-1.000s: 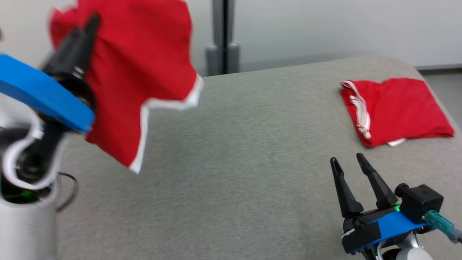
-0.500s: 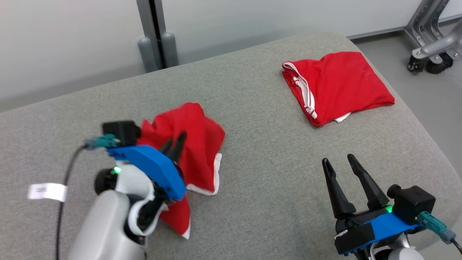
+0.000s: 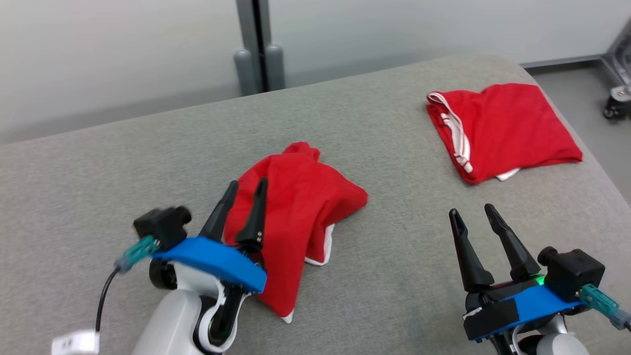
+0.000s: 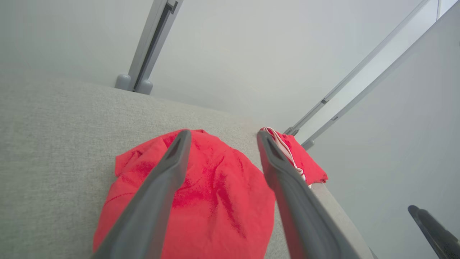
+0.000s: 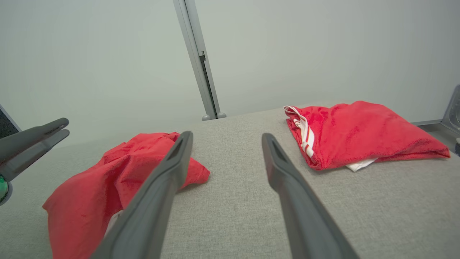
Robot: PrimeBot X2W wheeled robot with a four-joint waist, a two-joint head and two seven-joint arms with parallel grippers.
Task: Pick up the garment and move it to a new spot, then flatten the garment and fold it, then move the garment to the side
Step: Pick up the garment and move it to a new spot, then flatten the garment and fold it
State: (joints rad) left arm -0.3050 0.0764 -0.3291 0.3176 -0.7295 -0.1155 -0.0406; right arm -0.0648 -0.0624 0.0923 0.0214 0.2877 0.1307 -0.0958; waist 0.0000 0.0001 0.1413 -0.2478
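Jaws of the left gripper [image 3: 247, 182] now stand spread, having just dropped the crumpled garment [image 3: 300, 207] on the grey surface [image 3: 394, 276]; right gripper [image 3: 472, 211] waits wide, empty. Flattening likely comes next.

crumpled garment [image 3: 300, 207] near left: red, white hem. folded garment [image 3: 512, 128] far right: red, white stripes. table [image 3: 394, 276]: speckled grey.

**Hidden and cropped parts**

Head view: the 2 fingers of the left gripper [image 3: 247, 183] cover the near-left edge of the crumpled red garment [image 3: 300, 197]. A white tag [image 3: 74, 342] at the bottom edge is cropped, its print unreadable. A white layer [image 3: 508, 174] under the folded red garment [image 3: 512, 128] is mostly hidden. 1 wheel [image 3: 615, 104] is cropped at right.
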